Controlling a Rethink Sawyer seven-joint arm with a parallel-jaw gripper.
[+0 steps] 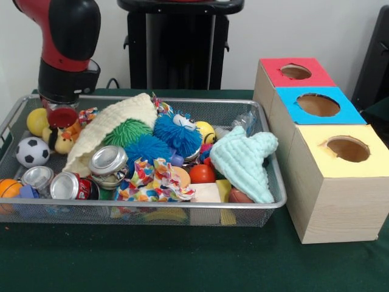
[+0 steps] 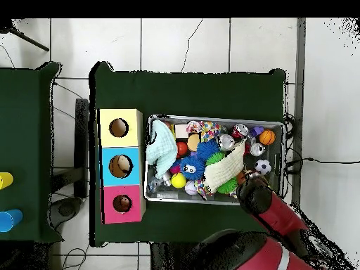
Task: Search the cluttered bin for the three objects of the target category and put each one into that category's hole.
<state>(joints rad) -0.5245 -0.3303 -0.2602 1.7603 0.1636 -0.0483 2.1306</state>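
The silver wire-mesh bin (image 1: 152,205) holds a heap of toys, cloths and cans. My gripper (image 1: 61,115) is lowered into its far left corner; its tips are buried in the clutter. Between its fingers lies the yellow duck (image 1: 61,145), with an orange toy (image 1: 74,129) that could be the tiger touching it. I see no monkey. The red-surround hole (image 1: 296,72) tops the farthest wooden box at the right. In the overhead view the gripper (image 2: 247,180) is at the bin's (image 2: 214,118) lower right part, and the red hole (image 2: 121,204) is on the lowest box.
A cream cloth (image 1: 115,120), a green spiky ball (image 1: 125,131), the fuzzy blue ball (image 1: 177,134), a mint cloth (image 1: 244,159), several cans (image 1: 108,160), a soccer ball (image 1: 31,151) and a yellow ball (image 1: 36,121) fill the bin. Blue-surround (image 1: 318,104) and yellow-surround (image 1: 347,148) holes stand nearer.
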